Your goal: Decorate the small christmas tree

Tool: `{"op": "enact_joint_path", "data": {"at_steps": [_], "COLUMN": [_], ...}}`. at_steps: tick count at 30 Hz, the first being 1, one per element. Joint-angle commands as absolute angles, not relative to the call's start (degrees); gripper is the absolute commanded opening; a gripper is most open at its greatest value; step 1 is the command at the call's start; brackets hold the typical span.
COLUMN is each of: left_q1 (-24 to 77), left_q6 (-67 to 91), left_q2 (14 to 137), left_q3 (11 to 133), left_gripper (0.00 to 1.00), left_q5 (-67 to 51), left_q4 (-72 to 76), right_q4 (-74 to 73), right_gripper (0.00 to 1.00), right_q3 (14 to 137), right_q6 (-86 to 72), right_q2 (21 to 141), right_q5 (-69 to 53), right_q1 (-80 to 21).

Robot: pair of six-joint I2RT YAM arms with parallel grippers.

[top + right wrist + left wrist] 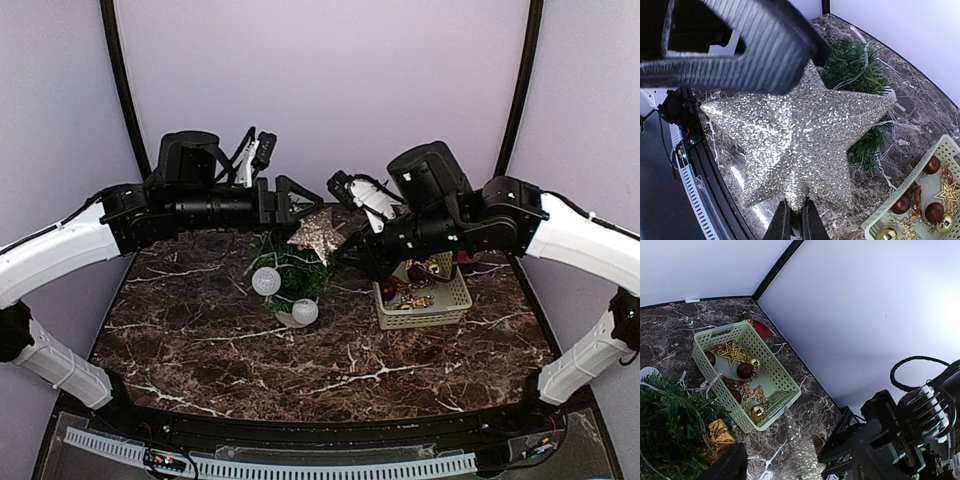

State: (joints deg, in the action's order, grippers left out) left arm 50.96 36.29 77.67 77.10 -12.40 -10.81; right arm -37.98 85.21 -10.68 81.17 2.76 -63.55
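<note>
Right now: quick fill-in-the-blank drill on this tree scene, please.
The right hand is shut on a glittery silver ____.
The plastic basket is pale ____.
In the top view, the basket sits to the ____ of the small christmas tree.
Missing words: star; green; right.

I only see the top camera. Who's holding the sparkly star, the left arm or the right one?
Observer: The right end effector pinches the silver star by its bottom point, shut on it.
Child: What's the left one doing?
Observer: The left end effector is open, straddling the star without gripping it.
Child: What's in the basket?
Observer: A gold star, dark red balls and a gold ball lie in the pale green basket.
</note>
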Motion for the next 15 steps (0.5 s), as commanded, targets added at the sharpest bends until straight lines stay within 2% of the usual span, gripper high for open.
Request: {"op": "enact_joint_path", "data": {"at_steps": [1, 2, 8, 12, 15], "left_q1": [51.15, 51.11, 51.08, 51.11, 51.15], "left_q6": [38.08, 38.24, 39.86, 40.27, 40.46], "left_q2": [76.06, 75.82, 74.32, 74.51, 74.61], "left_q3": [77.35, 76.75, 74.76, 74.54, 74.04], "left_gripper": [0.67, 0.61, 0.43, 0.39, 0.43], "left_q5": [-10.63, -10.46, -10.27, -10.16, -9.60], "left_q4": [-10.17, -9.79, -9.68, -10.36, -10.63], "right_q4": [-39.34, -39.23, -38.98, -39.37, -39.35], "right_gripper": [0.00, 0.00, 0.00, 0.00, 0.00], "right_q3": [87.82, 88.03, 88.62, 89.03, 89.08], "right_q6": [-8.53, -8.44, -7.91, -7.82, -7.84], "right_q2": [82.73, 82.86, 83.10, 83.40, 83.19], "right_q5": [5.89, 6.15, 7.24, 7.46, 7.47], "right_q1": [-64.68, -64.72, -64.76, -64.82, -64.97]}}
